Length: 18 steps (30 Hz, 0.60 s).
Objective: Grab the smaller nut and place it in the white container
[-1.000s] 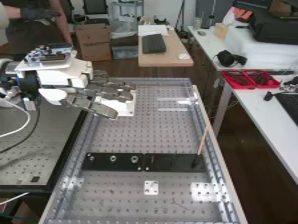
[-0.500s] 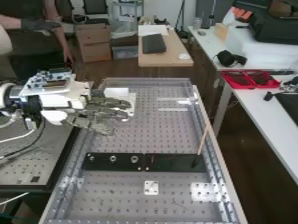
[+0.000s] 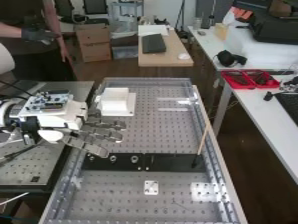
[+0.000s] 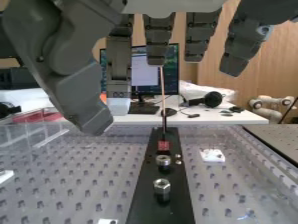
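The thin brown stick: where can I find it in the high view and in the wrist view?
High view: the stick stands near the right end of the black strip.
Wrist view: the stick rises beyond the metal nuts, in front of the monitor.
Shared landmark: the black strip under the nuts.

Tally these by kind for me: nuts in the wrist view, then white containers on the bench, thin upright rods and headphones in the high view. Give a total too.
Nuts: 2
White container: 1
Thin rod: 1
Headphones: 1
Total: 5
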{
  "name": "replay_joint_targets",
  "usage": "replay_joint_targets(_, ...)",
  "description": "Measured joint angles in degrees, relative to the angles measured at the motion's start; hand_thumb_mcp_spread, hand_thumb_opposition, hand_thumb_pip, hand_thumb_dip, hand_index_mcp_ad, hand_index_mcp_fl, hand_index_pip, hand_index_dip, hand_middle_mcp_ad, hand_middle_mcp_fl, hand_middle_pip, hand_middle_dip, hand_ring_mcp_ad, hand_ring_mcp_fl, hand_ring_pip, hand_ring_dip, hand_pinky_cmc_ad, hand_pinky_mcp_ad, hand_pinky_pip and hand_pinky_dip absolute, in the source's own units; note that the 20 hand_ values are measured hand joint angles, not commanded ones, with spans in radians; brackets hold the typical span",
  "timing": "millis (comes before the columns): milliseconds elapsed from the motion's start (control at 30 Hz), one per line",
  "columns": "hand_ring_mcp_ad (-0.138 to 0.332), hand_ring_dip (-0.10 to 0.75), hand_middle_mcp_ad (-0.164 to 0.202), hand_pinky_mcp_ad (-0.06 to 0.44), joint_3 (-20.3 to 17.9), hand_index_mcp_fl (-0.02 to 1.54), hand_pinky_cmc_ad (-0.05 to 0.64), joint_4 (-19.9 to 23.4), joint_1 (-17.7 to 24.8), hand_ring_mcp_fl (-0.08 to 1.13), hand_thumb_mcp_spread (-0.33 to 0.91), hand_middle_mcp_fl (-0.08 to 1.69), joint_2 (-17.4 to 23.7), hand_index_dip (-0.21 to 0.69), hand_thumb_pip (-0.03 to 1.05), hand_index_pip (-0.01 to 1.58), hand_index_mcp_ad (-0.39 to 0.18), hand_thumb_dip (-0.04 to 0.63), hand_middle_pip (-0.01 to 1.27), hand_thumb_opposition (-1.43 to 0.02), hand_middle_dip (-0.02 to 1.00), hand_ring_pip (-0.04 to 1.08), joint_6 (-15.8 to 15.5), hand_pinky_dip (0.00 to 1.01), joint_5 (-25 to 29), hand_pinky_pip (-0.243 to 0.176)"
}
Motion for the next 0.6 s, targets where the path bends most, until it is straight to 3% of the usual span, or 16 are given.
replay_joint_targets(267,0.147,0.086,0.033,0.316,-1.7,0.01,0.398,3.3,-0.2,0.00,0.35,0.00,-2.1,0.202,0.80,1.55,-0.152,0.239,0.13,-0.86,0.19,0.08,1.1,0.18,2.5,-0.059)
replay_joint_targets(333,0.147,0.086,0.033,0.297,-2.1,0.01,0.398,4.0,-0.3,0.00,0.36,0.00,-2.6,0.202,0.76,1.56,-0.152,0.239,0.13,-0.86,0.19,0.08,1.3,0.18,3.0,-0.059)
replay_joint_targets(600,0.147,0.086,0.033,0.293,-3.2,0.01,0.379,5.9,-0.3,0.00,0.38,0.00,-4.9,0.202,0.75,1.55,-0.152,0.236,0.13,-0.86,0.20,0.08,0.5,0.18,4.5,-0.059)
